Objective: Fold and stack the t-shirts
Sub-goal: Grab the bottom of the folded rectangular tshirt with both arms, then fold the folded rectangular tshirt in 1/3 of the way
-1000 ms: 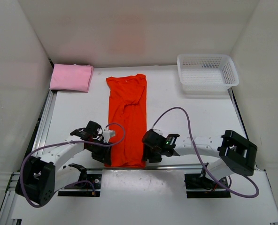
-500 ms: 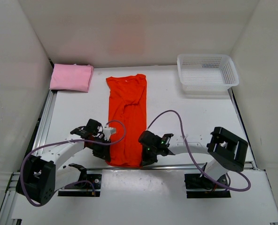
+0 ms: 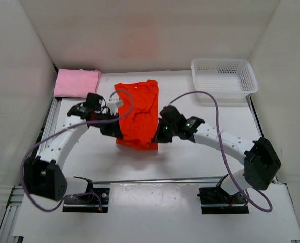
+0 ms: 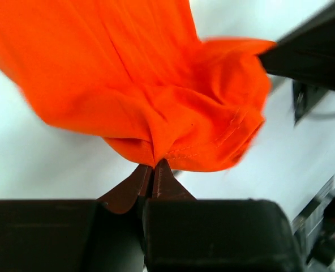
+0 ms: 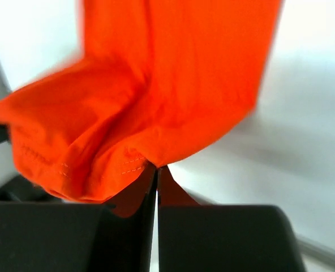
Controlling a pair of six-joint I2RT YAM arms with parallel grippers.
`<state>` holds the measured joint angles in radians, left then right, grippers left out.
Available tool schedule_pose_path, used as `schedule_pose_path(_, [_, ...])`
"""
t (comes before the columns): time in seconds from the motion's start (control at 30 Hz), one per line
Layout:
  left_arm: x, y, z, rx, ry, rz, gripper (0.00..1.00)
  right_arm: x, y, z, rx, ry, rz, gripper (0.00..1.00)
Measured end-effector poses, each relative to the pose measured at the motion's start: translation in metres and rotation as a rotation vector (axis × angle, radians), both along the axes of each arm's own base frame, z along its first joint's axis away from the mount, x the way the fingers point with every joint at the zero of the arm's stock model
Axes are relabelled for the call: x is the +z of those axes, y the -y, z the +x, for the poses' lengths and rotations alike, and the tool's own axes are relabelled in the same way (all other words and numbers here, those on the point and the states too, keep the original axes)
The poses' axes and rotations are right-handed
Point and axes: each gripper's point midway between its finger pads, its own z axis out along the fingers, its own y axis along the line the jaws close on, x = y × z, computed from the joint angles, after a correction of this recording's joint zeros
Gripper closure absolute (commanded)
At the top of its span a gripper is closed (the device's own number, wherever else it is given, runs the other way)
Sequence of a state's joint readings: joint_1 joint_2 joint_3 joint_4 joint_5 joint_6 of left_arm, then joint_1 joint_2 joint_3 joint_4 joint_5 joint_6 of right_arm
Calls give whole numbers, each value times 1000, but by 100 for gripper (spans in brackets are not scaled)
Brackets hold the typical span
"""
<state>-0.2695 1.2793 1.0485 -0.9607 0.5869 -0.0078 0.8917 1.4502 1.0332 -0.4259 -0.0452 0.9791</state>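
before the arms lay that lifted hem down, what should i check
1. Grip of left tool on orange shirt hem: ok, shut on it.
2. Grip of right tool: ok, shut on the hem.
3. Hem corners level: ok, roughly, in the top view.
4. Cloth smooth: not ok, creases run down its middle.
5. Clearance from pink shirt: ok, it lies apart at the far left.
6. Clearance from basket: ok, it sits at the far right.
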Motion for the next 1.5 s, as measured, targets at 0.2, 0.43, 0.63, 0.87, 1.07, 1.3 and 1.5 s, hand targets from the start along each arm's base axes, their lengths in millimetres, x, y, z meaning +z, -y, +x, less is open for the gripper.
schedule_pose_path(0.2, [11, -17, 87, 122, -23, -17, 90, 25, 1, 88, -34, 87, -7, 100])
schedule_pose_path(0.43, [-25, -42, 137, 211, -147, 1, 90, -15, 2, 157, -24, 33, -61, 100])
schedule_pose_path(0.63, [-42, -52, 162, 242, -193, -5, 90, -20, 6, 192, -28, 14, -31, 100])
schedule_pose_path(0.87, [-53, -48, 187, 233, -203, -32, 86, -31, -1, 218, -10, -4, 9, 100])
schedule_pose_path(1.07, [-70, -40, 200, 218, -228, -41, 86, -52, 10, 221, -44, -65, -8, 100])
schedule_pose_path(1.3, [-79, -36, 207, 209, -234, -39, 55, -53, 16, 235, -89, -73, -2, 82])
schedule_pose_path(1.5, [-80, -44, 236, 226, -185, -44, 36, -70, 19, 252, -127, -96, -4, 69])
